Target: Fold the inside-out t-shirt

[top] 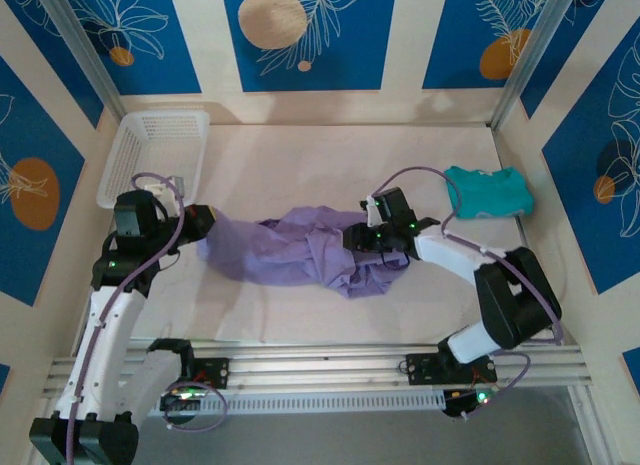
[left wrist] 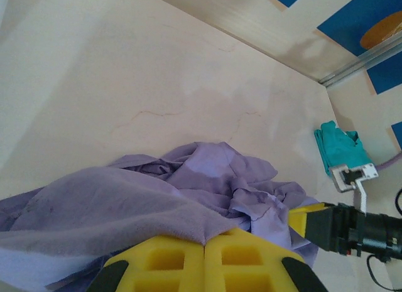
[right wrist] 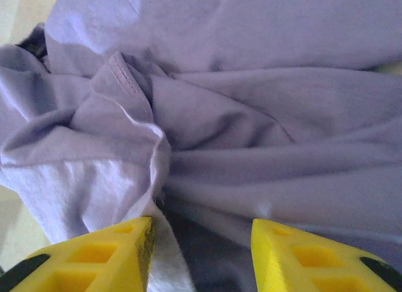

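Broadly, the table (top: 300,155) is taken up at its middle by the shirt (top: 300,250), which is bunched in a crumpled heap between the two arms. If it is pulled while so bunched, layers could be dragged along together and a twisted fold set in.

The basket (top: 160,150) is stood at the far left. The teal garment (top: 487,192) is laid at the far right, near the right arm, and could be swept aside by a wide swing of that arm.

The left gripper (left wrist: 204,243) is pressed together on the shirt's left edge; thin cloth could be lost from so small a pinch under tension. The right gripper (right wrist: 201,254) is spread, with a thick ridge of cloth lying between its fingers. Should it be closed there, several layers may be caught instead of one hem.
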{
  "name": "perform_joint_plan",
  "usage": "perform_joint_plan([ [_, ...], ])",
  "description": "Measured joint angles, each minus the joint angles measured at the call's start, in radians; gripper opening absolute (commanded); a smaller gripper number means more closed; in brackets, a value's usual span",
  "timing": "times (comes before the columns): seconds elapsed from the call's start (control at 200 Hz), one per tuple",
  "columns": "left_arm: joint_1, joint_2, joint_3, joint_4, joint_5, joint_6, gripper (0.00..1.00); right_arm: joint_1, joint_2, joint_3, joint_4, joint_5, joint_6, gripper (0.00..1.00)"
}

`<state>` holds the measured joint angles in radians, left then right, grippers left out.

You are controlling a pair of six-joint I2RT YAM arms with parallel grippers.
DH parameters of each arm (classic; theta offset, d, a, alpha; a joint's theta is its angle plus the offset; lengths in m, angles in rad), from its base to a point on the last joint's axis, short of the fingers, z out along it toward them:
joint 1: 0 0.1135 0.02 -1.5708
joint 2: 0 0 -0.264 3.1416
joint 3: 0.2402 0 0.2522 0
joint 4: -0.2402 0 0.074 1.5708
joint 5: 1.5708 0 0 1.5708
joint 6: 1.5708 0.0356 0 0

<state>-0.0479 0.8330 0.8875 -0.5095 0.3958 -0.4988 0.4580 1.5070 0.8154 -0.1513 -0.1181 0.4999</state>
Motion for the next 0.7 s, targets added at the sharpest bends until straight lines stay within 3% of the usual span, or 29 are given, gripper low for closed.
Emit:
perform_joint_plan([
  [0.145,0.000,0.002,-0.004,0.007,0.001,0.000,0.00,-0.004,0.082,0.055,0.056,-0.056,0.015,0.12],
  [0.24,0.000,0.009,-0.004,0.016,0.002,0.000,0.00,-0.021,0.087,0.069,0.085,-0.095,0.028,0.00],
  [0.505,0.000,0.029,-0.004,0.047,0.005,-0.001,0.00,-0.093,0.014,0.077,0.106,-0.145,0.027,0.00],
  [0.62,0.000,0.031,-0.004,0.060,0.006,-0.007,0.00,-0.095,-0.029,0.074,0.102,-0.136,0.023,0.28],
  [0.7,0.000,0.039,-0.005,0.064,0.009,-0.012,0.00,-0.082,-0.010,0.077,0.087,-0.133,0.005,0.39],
])
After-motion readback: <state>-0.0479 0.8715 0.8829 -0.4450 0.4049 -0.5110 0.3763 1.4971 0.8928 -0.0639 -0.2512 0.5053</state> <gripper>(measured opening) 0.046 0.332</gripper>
